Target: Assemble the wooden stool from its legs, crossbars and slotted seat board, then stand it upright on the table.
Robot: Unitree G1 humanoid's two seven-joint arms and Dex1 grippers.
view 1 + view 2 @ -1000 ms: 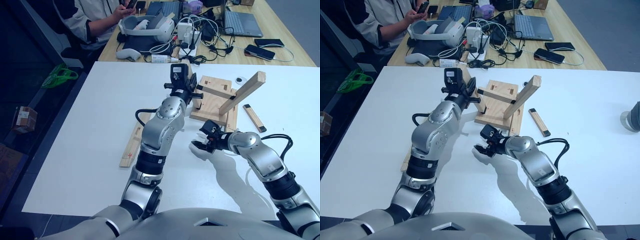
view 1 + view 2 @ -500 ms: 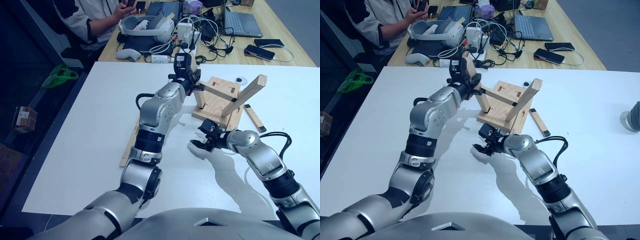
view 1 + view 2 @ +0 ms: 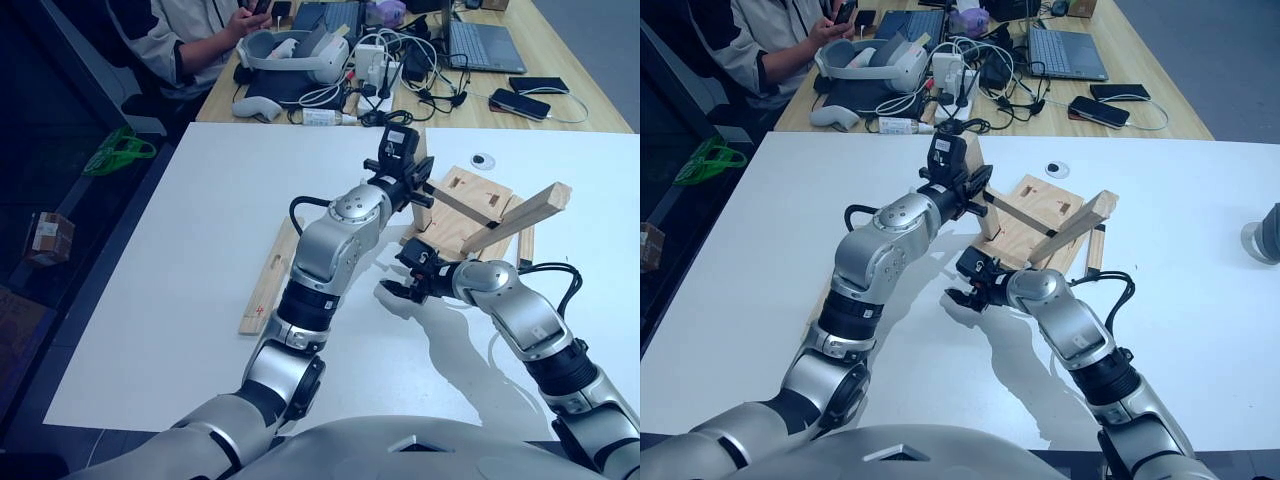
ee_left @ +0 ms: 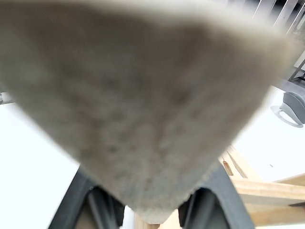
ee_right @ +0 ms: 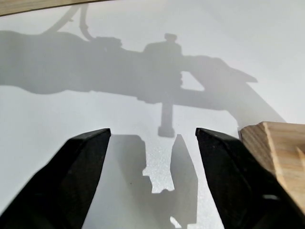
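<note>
The white table carries the part-built stool right of centre. Its seat board faces slots up; whether it lies quite flat cannot be told. One leg stands upright at the board's left edge, and a second leg leans steeply out to the right from the board's near side. A crossbar runs between the two legs above the board.

A long loose slat lies on the table to the left, well apart from the stool and running near to far. A short loose bar lies just right of the board and is partly hidden by the leaning leg.

The left gripper reaches in from the left and pinches the upright leg partway up. In the left wrist view, blurred wood sits between its dark fingers.

The right gripper hangs low over bare table just near of the board's near-left corner. Its fingers are spread wide with nothing between them, and a wooden corner is just beside one of them.
</note>
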